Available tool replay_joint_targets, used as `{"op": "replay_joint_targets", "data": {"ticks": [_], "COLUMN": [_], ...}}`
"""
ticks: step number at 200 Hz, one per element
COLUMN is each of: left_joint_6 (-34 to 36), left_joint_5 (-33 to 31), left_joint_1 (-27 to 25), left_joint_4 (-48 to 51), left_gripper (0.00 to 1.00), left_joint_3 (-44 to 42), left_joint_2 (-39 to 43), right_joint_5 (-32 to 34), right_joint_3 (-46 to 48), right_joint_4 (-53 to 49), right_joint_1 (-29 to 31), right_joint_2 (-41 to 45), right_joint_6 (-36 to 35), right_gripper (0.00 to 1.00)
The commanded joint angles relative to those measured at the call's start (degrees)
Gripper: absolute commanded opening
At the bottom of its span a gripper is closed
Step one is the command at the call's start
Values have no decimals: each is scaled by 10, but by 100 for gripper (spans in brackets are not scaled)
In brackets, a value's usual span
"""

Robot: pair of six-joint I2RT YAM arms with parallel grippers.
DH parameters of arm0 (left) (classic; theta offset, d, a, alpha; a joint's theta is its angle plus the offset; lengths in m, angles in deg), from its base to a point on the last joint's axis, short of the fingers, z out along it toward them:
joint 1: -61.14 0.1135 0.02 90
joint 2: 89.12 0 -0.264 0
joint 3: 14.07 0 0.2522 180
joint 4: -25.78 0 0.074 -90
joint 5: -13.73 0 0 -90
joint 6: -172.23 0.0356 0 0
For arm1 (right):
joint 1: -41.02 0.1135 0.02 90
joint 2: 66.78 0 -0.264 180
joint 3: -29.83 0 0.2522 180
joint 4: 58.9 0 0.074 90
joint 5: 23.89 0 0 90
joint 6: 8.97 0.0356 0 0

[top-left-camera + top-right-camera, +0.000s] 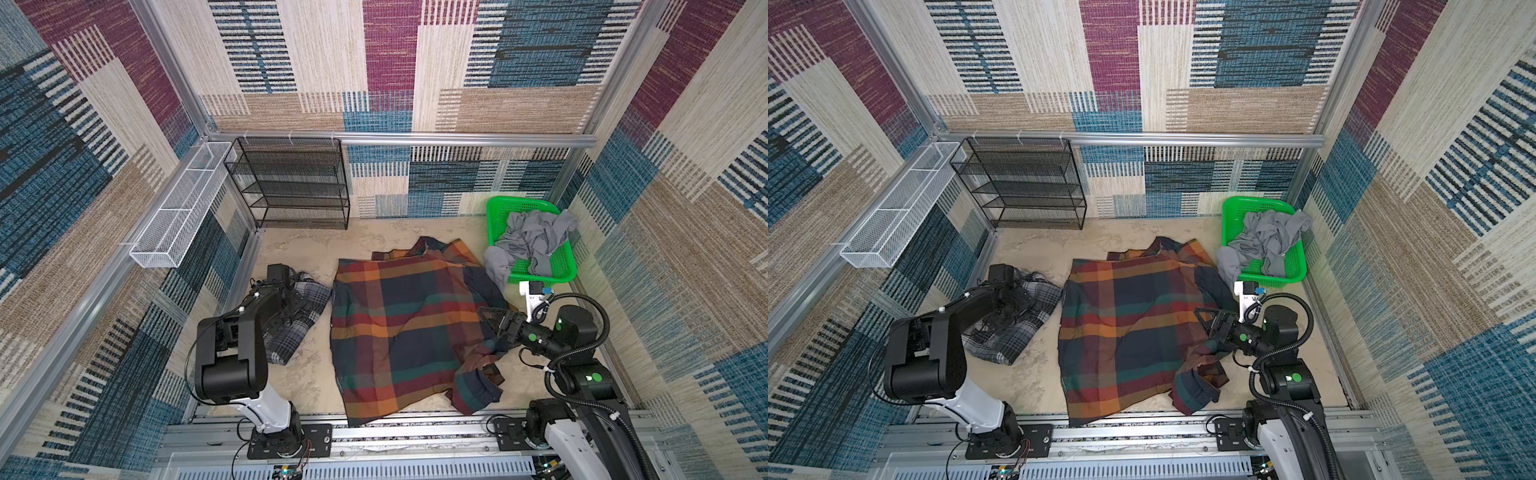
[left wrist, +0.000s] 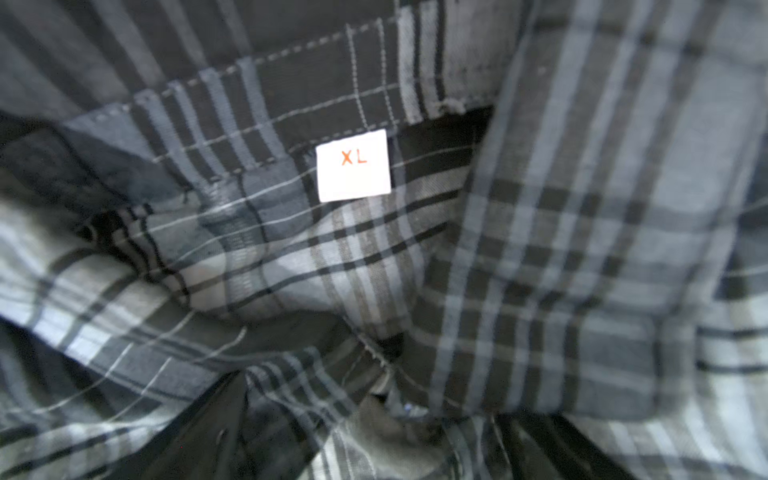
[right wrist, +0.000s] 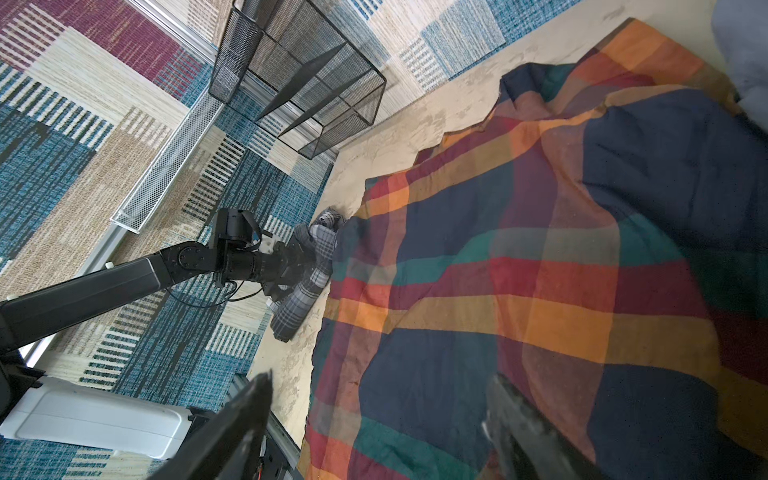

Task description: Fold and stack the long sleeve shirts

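Finding, nearest, the front rail [image 1: 374,434] carrying both arm bases, with a corner of the large plaid shirt [image 1: 399,332] hanging over the front edge onto it. Seeing that shirt lying spread and mostly flat across the middle of the counter [image 1: 307,374], collar end pointing toward the right, a crumpled sleeve [image 1: 478,374] bunching at the near right. Hovering the right gripper [image 1: 487,316] well above the shirt's right side, just beyond that sleeve, fingers [image 3: 237,430] standing wide apart and pinching nothing, navy, red and orange checks showing between them in the right wrist view. Reaching the left gripper [image 1: 291,306] down onto the grey plaid shirt [image 1: 309,299], lying rumpled just beside the large one's left edge. Showing its fingers [image 2: 199,440] spread wide as well, with loose folds bunching between them and a white XL size tag [image 2: 353,165] at the collar facing the left wrist camera. Farther back on the right, noting a green basket [image 1: 496,220] sitting by the wall, grey garments [image 1: 532,237] spilling over its near rim toward the large shirt. Farthest, noting a black mesh shelf [image 1: 291,187] standing against the back wall and a white mesh tray [image 1: 178,216] hanging along the left wall.
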Motion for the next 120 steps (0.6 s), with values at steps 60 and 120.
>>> {"op": "replay_joint_targets", "data": {"ticks": [60, 120], "left_joint_6": [-5, -44], "left_joint_5": [42, 27], "left_joint_1": [-10, -205], "left_joint_4": [105, 108], "left_gripper": [99, 100], "left_joint_3": [89, 14], "left_joint_2": [65, 212], "right_joint_5": [112, 219], "right_joint_3": [20, 36], "right_joint_4": [121, 233], "right_joint_1": [61, 161], "right_joint_2": [-137, -329], "right_joint_6": [23, 73], "right_gripper": [82, 83]}}
